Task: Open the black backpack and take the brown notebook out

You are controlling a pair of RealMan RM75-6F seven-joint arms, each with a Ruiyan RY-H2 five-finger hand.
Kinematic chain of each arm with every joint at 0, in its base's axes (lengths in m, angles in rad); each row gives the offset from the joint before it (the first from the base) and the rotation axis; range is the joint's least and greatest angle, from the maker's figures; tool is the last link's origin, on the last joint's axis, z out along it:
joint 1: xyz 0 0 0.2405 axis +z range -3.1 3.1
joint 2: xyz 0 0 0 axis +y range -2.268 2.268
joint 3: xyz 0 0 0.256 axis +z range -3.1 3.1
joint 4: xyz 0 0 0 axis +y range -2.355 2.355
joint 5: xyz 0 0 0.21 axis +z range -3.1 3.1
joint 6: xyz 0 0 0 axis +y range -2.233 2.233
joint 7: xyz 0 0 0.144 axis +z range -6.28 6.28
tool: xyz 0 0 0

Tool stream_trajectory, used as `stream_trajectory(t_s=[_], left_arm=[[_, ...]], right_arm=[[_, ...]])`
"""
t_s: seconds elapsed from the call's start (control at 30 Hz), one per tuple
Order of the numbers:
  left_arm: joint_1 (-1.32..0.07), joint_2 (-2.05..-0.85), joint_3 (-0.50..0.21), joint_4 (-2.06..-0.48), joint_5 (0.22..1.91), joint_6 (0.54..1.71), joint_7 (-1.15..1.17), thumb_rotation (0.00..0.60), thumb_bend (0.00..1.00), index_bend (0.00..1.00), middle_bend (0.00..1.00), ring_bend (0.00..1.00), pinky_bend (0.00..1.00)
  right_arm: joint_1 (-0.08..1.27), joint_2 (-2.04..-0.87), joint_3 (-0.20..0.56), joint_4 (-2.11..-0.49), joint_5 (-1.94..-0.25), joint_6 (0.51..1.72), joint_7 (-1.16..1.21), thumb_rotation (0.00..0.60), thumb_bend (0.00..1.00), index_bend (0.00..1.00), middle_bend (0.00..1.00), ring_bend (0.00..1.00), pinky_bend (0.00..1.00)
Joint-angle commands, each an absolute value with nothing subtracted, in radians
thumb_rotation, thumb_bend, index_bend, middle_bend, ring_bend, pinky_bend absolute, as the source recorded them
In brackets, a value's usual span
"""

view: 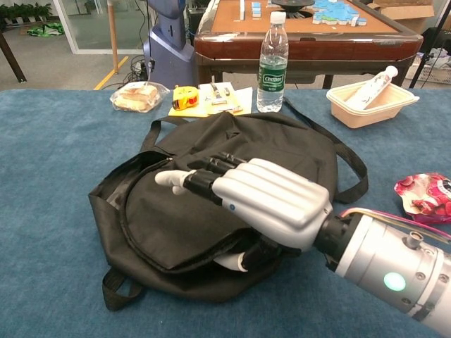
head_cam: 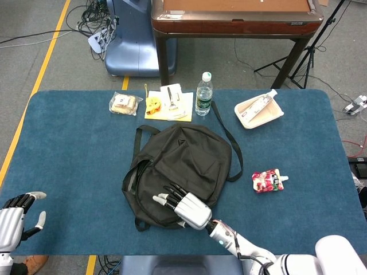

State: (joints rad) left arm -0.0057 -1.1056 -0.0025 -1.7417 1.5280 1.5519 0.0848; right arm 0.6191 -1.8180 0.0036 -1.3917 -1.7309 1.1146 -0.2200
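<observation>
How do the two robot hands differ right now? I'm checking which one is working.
The right robot hand lies over the black backpack, fingers stretched toward its left side; the left robot hand sits at the table's near-left corner, away from the bag. Both are silver with dark fingers; the right has its thumb under the edge of the bag's flap, and the left holds nothing.

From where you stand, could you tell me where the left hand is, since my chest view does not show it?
Observer: The head view shows the left hand at the table's near left corner, fingers apart, holding nothing, well clear of the black backpack.
Operator: Thank you. Is the whole red pouch on my right clear of the backpack strap?
Observer: Yes, the red pouch lies flat, apart from the strap.
Operator: And is a brown notebook out anywhere?
Observer: None shows on the table in the head view.
</observation>
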Motion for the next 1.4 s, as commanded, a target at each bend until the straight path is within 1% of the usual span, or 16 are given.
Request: stream_trajectory(t_s=[0.03, 0.13, 0.23, 0.3, 0.4, 0.5, 0.6, 0.77, 1.0, 1.2, 1.33, 1.4], left_arm=[[-0.007, -1.105, -0.003, -1.74, 1.527, 1.549, 0.083, 0.6, 0.4, 0.31, 0.31, 0.28, 0.26], [-0.008, -1.105, -0.003, -1.74, 1.526, 1.545, 0.082, 0.6, 0.4, 0.31, 0.3, 0.28, 0.26], [-0.008, -1.105, -0.003, -1.739, 1.528, 1.546, 0.081, 0.6, 0.4, 0.31, 0.3, 0.28, 0.26], [-0.008, -1.104, -0.004, -1.738, 1.528, 1.546, 0.08, 0.6, 0.4, 0.31, 0.3, 0.28, 0.26], [-0.011, -1.101, -0.006, -1.738, 1.525, 1.541, 0.074, 0.6, 0.4, 0.31, 0.3, 0.28, 0.26], [-0.022, -1.094, -0.008, -1.738, 1.53, 1.527, 0.073, 0.6, 0.4, 0.31, 0.3, 0.28, 0.26], [-0.043, -1.078, -0.013, -1.743, 1.542, 1.505, 0.073, 0.6, 0.4, 0.31, 0.3, 0.28, 0.26], [-0.094, -1.039, -0.026, -1.765, 1.574, 1.457, 0.066, 0.6, 0.4, 0.31, 0.3, 0.28, 0.26], [-0.178, -0.995, -0.042, -1.805, 1.611, 1.369, 0.037, 0.6, 0.4, 0.31, 0.3, 0.28, 0.26], [-0.259, -0.988, -0.053, -1.808, 1.659, 1.296, -0.035, 0.6, 0.4, 0.33, 0.3, 0.28, 0.26], [-0.326, -0.992, -0.048, -1.804, 1.727, 1.244, -0.119, 0.6, 0.4, 0.35, 0.3, 0.29, 0.26], [-0.368, -0.999, -0.043, -1.795, 1.778, 1.221, -0.168, 0.6, 0.4, 0.37, 0.32, 0.31, 0.27]], right_arm=[[0.619, -1.818, 0.011, -1.405, -1.715, 1.11, -0.226, 0.6, 0.37, 0.13, 0.23, 0.08, 0.11], [0.616, -1.82, 0.009, -1.409, -1.703, 1.103, -0.248, 0.6, 0.39, 0.21, 0.24, 0.1, 0.14], [0.611, -1.815, 0.009, -1.417, -1.671, 1.08, -0.291, 0.6, 0.46, 0.31, 0.27, 0.14, 0.17], [0.608, -1.807, 0.013, -1.427, -1.646, 1.063, -0.316, 0.6, 0.53, 0.4, 0.31, 0.17, 0.18], [0.607, -1.787, 0.021, -1.454, -1.601, 1.03, -0.366, 0.6, 0.65, 0.62, 0.43, 0.25, 0.19], [0.607, -1.765, 0.03, -1.482, -1.569, 1.013, -0.401, 0.6, 0.74, 0.73, 0.5, 0.31, 0.21], [0.606, -1.74, 0.048, -1.504, -1.547, 1.02, -0.4, 0.6, 0.78, 0.77, 0.53, 0.36, 0.24], [0.6, -1.687, 0.089, -1.52, -1.544, 1.072, -0.348, 0.6, 0.78, 0.77, 0.55, 0.38, 0.27], [0.587, -1.6, 0.101, -1.507, -1.587, 1.146, -0.216, 0.6, 0.8, 0.77, 0.55, 0.41, 0.29], [0.559, -1.557, 0.108, -1.479, -1.58, 1.202, -0.184, 0.6, 0.81, 0.77, 0.55, 0.41, 0.3], [0.552, -1.55, 0.12, -1.47, -1.558, 1.213, -0.185, 0.6, 0.82, 0.77, 0.55, 0.41, 0.3], [0.551, -1.549, 0.126, -1.467, -1.547, 1.213, -0.185, 0.6, 0.82, 0.77, 0.55, 0.41, 0.3]])
